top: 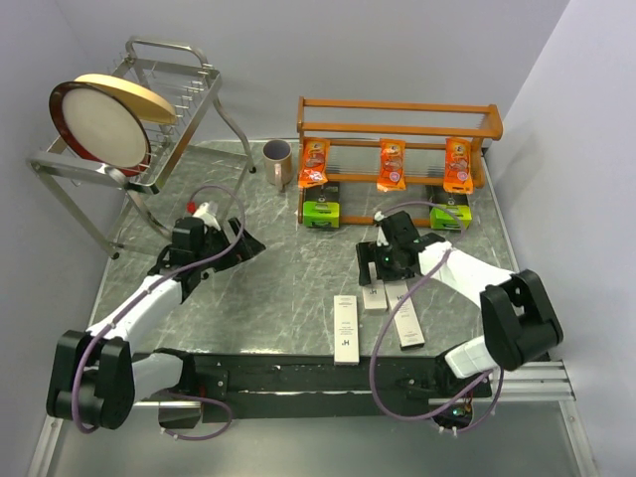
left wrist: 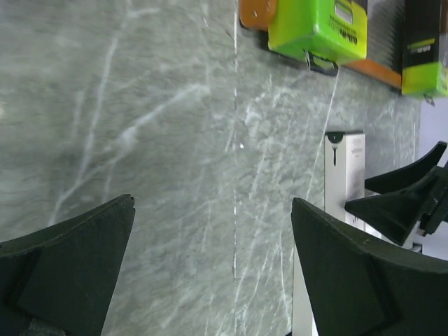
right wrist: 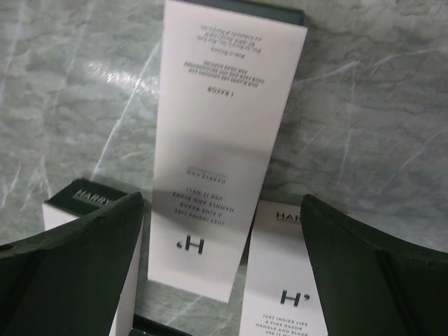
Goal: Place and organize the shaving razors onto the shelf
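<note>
In front of the shelf (top: 397, 105), the right hand (top: 383, 266) covers the far ends of two white boxes (top: 405, 316). Its wrist view loses two boxes off the lower edge, partly behind the fingers (right wrist: 371, 280). On the shelf, the orange packets' (top: 393, 164) print is too small to read. The left wrist view crops the green packs (left wrist: 318, 28) at the top.

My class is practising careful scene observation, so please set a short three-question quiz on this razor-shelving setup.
1. How many orange packets are on the shelf?
2. True or false: the right gripper is shut.
3. The white boxes lie on: A. the top tier B. the bottom tier C. the table.
Key: 1. three; 2. false, it is open; 3. C.
</note>
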`<state>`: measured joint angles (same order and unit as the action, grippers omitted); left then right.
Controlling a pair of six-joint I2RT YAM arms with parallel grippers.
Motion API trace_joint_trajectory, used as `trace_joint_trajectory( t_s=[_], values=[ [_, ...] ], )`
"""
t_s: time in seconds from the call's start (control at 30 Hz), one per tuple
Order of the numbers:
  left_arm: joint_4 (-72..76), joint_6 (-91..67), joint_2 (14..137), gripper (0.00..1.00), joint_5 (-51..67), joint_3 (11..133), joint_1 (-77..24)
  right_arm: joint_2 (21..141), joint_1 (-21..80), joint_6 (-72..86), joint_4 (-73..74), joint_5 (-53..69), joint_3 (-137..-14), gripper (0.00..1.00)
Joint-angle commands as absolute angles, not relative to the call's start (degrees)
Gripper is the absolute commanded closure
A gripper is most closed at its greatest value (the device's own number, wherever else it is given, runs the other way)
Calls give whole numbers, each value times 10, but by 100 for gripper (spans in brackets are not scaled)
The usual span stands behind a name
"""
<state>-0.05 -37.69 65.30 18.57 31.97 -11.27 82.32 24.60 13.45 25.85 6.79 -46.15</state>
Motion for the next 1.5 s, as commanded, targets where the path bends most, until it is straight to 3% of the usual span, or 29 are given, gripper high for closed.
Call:
trace_joint_trajectory(
  t_s=[0.0, 0.07, 0.17, 0.2, 0.4, 0.6, 0.87, 1.07, 1.23, 1.47],
  values=[
    [10, -386, 628, 0, 183, 317, -84, 851, 259, 146, 250, 14, -508, 0],
    [12, -390, 626, 0, 185, 315, -70, 867, 265, 145, 254, -16, -511, 2],
    [19, -399, 626, 1, 189, 311, -63, 876, 275, 132, 261, -34, -518, 14],
    [22, -404, 626, 1, 191, 309, -63, 875, 278, 126, 259, -36, -520, 23],
    [43, -425, 641, 1, 199, 312, -62, 860, 303, 91, 245, -27, -531, 42],
    [54, -438, 668, 1, 216, 330, -62, 806, 312, 51, 299, -8, -600, 52],
    [55, -431, 722, 0, 221, 367, -83, 708, 312, 4, 384, 18, -746, 54],
    [53, -422, 754, 0, 217, 402, -115, 697, 288, -17, 376, -37, -867, 52],
    [62, -416, 773, 0, 219, 421, -136, 807, 164, -8, 413, -5, -1046, 51],
    [78, -420, 774, 1, 219, 411, -155, 954, 89, -66, 475, -24, -1303, 50]
  ],
)
